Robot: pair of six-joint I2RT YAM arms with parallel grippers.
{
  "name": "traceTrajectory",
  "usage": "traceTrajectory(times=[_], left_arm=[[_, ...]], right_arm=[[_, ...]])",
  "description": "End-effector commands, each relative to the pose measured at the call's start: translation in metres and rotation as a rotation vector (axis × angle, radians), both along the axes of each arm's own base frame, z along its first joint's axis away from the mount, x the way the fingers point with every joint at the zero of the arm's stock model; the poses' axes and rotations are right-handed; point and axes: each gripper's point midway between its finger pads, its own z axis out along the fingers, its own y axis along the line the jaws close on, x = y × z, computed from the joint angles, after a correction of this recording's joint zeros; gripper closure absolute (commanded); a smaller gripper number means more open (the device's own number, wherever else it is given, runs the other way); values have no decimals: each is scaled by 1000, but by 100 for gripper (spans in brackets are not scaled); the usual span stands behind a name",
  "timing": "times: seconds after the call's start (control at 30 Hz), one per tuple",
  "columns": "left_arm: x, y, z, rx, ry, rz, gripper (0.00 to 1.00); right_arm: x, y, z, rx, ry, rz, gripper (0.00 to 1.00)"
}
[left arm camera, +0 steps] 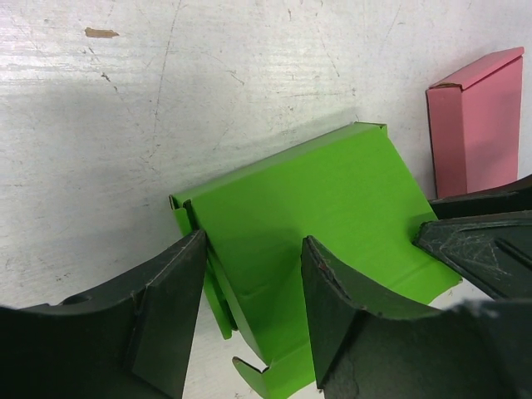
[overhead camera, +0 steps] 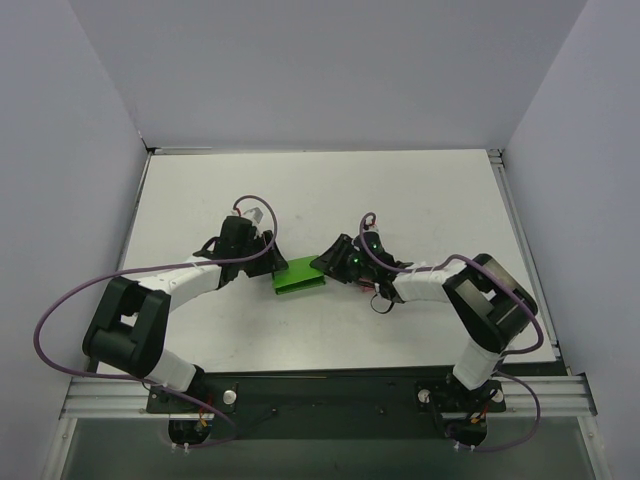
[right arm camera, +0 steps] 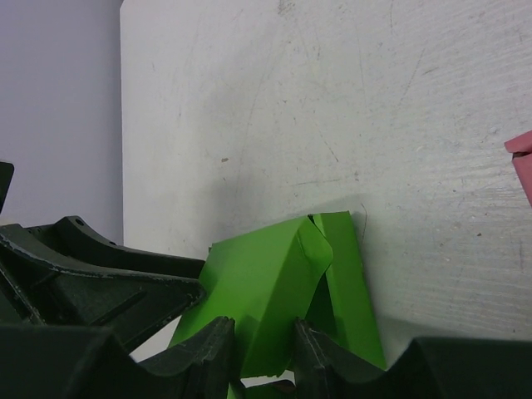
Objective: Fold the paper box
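- Near the middle of the white table, the small bright green thin-card paper box (overhead camera: 298, 278) lies between the two arms, one gripper at each of its ends.
- At the paper box's left end, the left gripper (left arm camera: 253, 241) straddles a strip of the card. One finger lies against the layered end edge and the other rests on the broad top panel. The jaws stand fairly wide, and I cannot tell whether they truly clamp the card or only bracket it.
- At the paper box's right end, the right gripper (right arm camera: 262, 324) has its jaws drawn close together on a folded green panel. The card fills the narrow gap, so it looks like a pinch on the box.
- The paper box is only partly formed, as I judge it. The main creases stand up and one long panel slopes like a roof. At the left end a flap and a small tab hang loose, and at the right end a curled flap sits untucked with the end open.
- What seems left is turning in the end flaps, seating the tabs and squaring the walls.
- To the right of the paper box, near its right end but apart from it, lies a flat pink rectangular card box (left arm camera: 478, 125), untouched.
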Motion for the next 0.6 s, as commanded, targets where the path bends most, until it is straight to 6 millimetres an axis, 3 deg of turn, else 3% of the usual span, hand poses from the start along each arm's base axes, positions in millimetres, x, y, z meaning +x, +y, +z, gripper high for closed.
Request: traceTrajectory(times=[0.0,0.1,0.3,0.57], left_arm=[[1,-15,8,-52,-25,-50,42],[0,-12,5,-39,-20,-48,42],[1,-9,2,-10,-25,-54,42],[1,-8,1,-4,-28,-56,42]], right_arm=[[-4,9,-4,-5,-9,46,74],[-5,2,-9,-47,-17,44,66],[5,-10,2,-138,-74,71,47],[12,-12,13,-231,-111,129,39]])
